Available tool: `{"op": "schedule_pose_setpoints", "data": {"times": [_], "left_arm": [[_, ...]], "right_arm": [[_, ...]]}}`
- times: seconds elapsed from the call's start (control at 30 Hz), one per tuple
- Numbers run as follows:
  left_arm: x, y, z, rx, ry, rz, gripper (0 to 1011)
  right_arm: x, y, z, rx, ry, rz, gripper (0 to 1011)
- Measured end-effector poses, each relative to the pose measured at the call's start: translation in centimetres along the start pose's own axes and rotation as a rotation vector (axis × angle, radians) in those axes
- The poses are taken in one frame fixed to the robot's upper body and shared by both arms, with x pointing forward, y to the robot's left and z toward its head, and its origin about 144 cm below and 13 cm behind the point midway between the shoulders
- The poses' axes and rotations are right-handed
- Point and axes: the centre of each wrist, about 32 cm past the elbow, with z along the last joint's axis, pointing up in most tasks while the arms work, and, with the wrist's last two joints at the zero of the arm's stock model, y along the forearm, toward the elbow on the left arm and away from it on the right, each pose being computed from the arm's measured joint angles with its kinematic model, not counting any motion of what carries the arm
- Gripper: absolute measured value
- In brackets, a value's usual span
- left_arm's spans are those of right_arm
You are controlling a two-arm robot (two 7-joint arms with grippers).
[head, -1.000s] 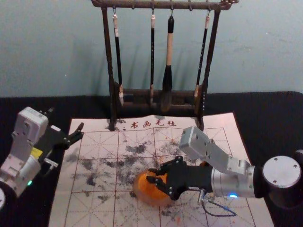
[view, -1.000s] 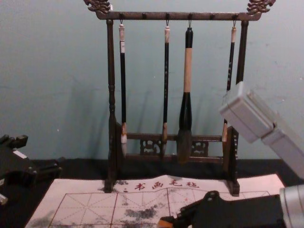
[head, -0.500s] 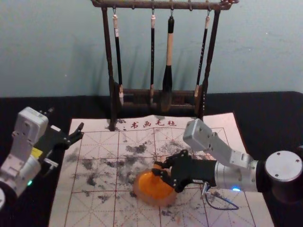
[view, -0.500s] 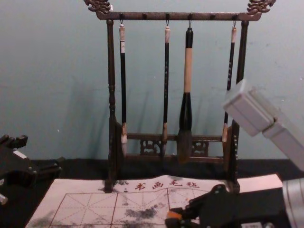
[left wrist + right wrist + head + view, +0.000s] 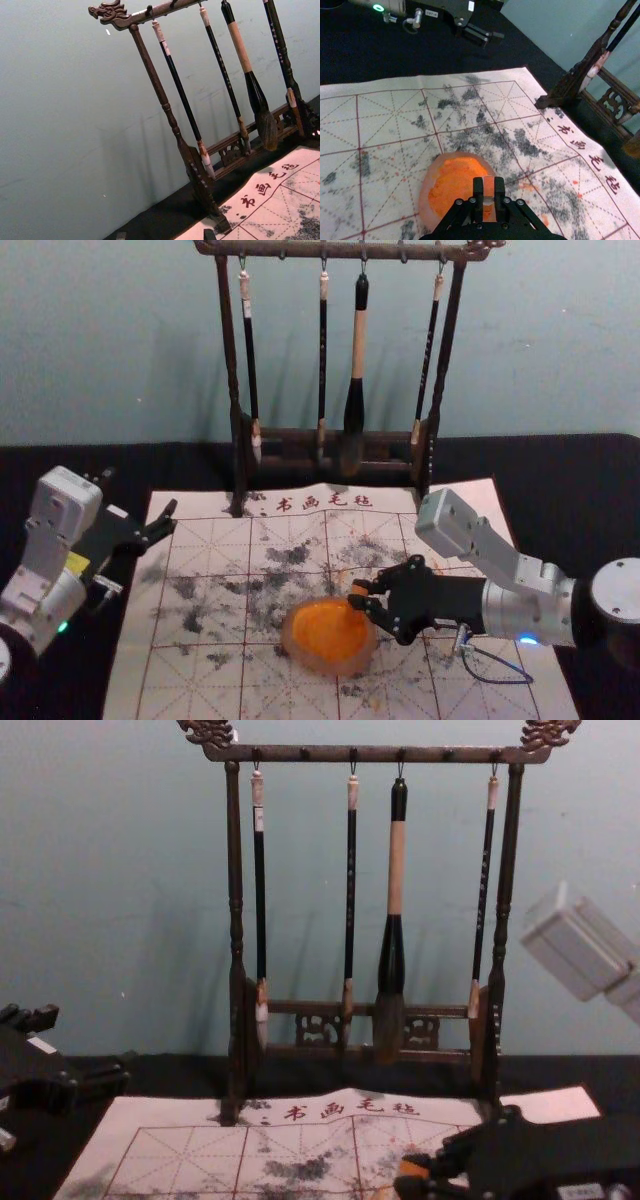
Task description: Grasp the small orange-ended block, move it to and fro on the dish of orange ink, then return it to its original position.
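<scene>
Right gripper [image 5: 354, 594], rightward (one block [image 5: 488, 187])

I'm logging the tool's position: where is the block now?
In the head view, the block is pinched in the right gripper, by the far right rim of the dish.

The block [image 5: 488, 187] was small, with an orange face and a paler section next to it. It was pinched between the fingertips of the right end effector [image 5: 357, 593], at the far right edge of the dish [image 5: 332, 669]; whether it touched the ink [image 5: 325, 630] could not be told. The dish was round, with a pale, pinkish rim, and lay flat on the near part of the gridded mat [image 5: 195, 690]. Bright orange ink covered its middle unevenly.
</scene>
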Motion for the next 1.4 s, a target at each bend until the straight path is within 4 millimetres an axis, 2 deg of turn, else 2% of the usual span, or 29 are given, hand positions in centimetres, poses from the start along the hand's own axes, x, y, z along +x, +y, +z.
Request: {"op": "schedule_pose_setpoints", "data": {"times": [0.27, 0.47, 1.0, 1.4], "left_arm": [[0.0, 0.0, 0.0, 0.000, 0.000, 0.000, 1001], [0.0, 0.0, 0.0, 0.000, 0.000, 0.000, 1001], [0.0, 0.0, 0.0, 0.000, 0.000, 0.000, 1001], [0.0, 0.0, 0.0, 0.000, 0.000, 0.000, 1001]], "right_arm": [[-0.6, -1.6, 0.0, -0.005, -0.008, 0.028, 91], [-1.1, -1.9, 0.1, -0.001, -0.014, 0.057, 91], [-2.1, -1.0, 0.8, 0.017, -0.029, 0.105, 91], [-2.1, 0.1, 1.3, 0.014, -0.036, 0.115, 91]]}}
